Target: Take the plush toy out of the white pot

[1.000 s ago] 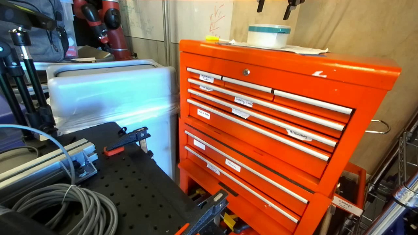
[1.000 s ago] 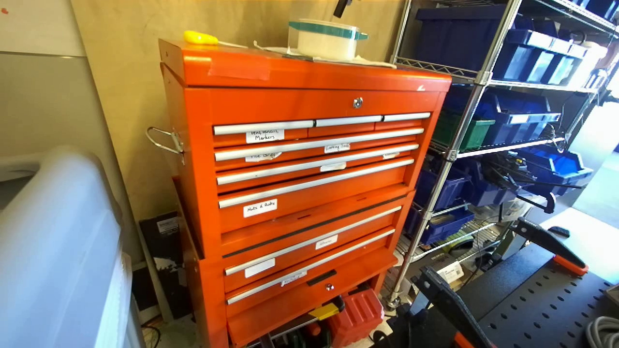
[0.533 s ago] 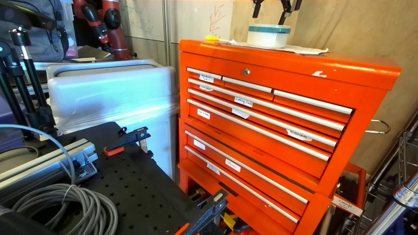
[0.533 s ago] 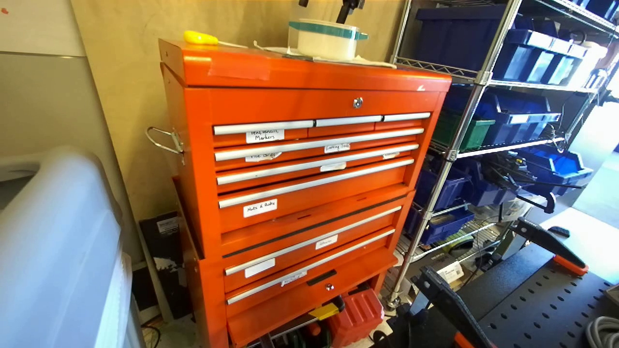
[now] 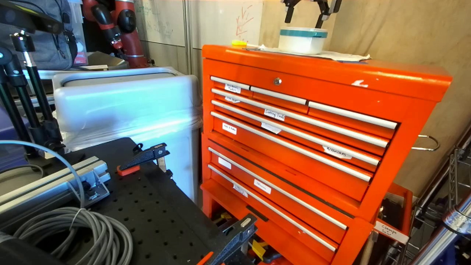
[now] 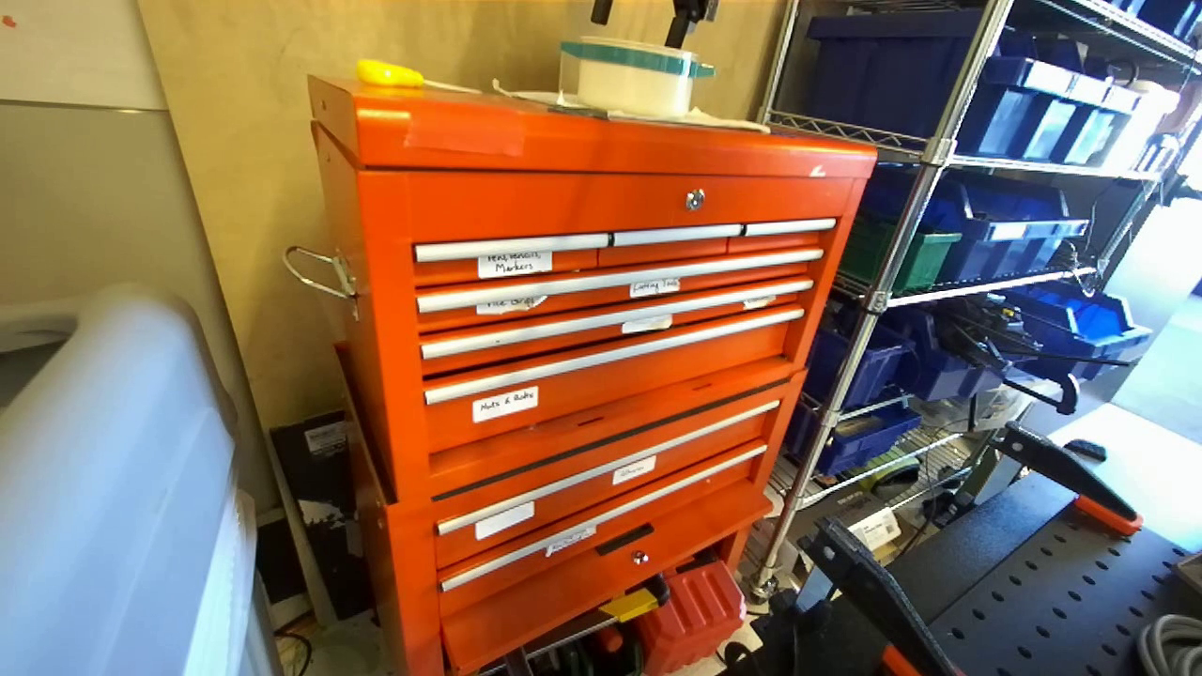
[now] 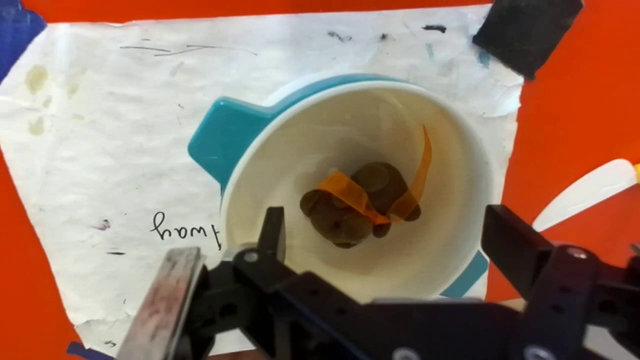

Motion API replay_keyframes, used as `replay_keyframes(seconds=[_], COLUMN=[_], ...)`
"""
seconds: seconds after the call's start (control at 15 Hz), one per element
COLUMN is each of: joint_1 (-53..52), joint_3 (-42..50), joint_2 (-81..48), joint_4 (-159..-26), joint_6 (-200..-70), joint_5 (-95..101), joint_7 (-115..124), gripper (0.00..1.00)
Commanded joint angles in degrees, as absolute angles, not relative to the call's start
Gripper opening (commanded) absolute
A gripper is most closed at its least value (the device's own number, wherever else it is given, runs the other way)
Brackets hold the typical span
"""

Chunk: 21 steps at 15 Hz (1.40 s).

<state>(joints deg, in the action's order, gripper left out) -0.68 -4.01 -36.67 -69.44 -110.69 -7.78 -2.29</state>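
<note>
- At the left of the wrist view, a stained white paper lies under the white pot, whose teal handle juts out to that side.
- Next comes the gripper, spread wide and holding nothing. Its left-side finger hangs over the inside of the pot, near the left wall.
- In the middle, the plush toy, brown with an orange ribbon, lies on the floor of the pot. From above it shows between the two fingers, closer to the left-side one. I judge the step in hand to be lining up over the toy, with the grasp not yet made.
- To the right, the right-side finger overlaps the rim in this view; whether it would pass inside or land on the edge is unclear. The next move probably calls for a slight shift left, perhaps some narrowing, then straight down until the fingers flank the toy's body, then a squeeze. Catching only the loose ribbon end would be a poor hold.
- Rightmost, a white blade lies on the orange tool chest, just beside the paper.
</note>
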Motion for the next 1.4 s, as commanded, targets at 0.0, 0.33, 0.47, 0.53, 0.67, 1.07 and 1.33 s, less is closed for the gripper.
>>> replay_keyframes(seconds=[0.0,0.33,0.47,0.53,0.67,1.07,1.33], joint_1=[-1.69,-2.26,-2.55,-2.71,-3.19,-4.1,-4.4], joint_3=[-3.11,-2.95,-2.93,-2.92,-2.81,-2.57,-2.35], joint_2=[-37.28,-38.49,-39.19,-39.51,-40.23,-40.11,-39.88], joint_4=[-68.31,-68.71,-68.79,-68.81,-68.78,-68.71,-68.13], joint_6=[-108.94,-109.19,-109.33,-109.45,-109.42,-109.54,-109.27], joint_5=[-5.73,-3.97,-3.43,-3.17,-2.41,-0.22,0.98], joint_7=[-1.28,-0.82,-0.67,-0.68,-0.59,-0.63,-0.77], gripper=[1.0,1.0,1.0,1.0,1.0,0.43,0.15])
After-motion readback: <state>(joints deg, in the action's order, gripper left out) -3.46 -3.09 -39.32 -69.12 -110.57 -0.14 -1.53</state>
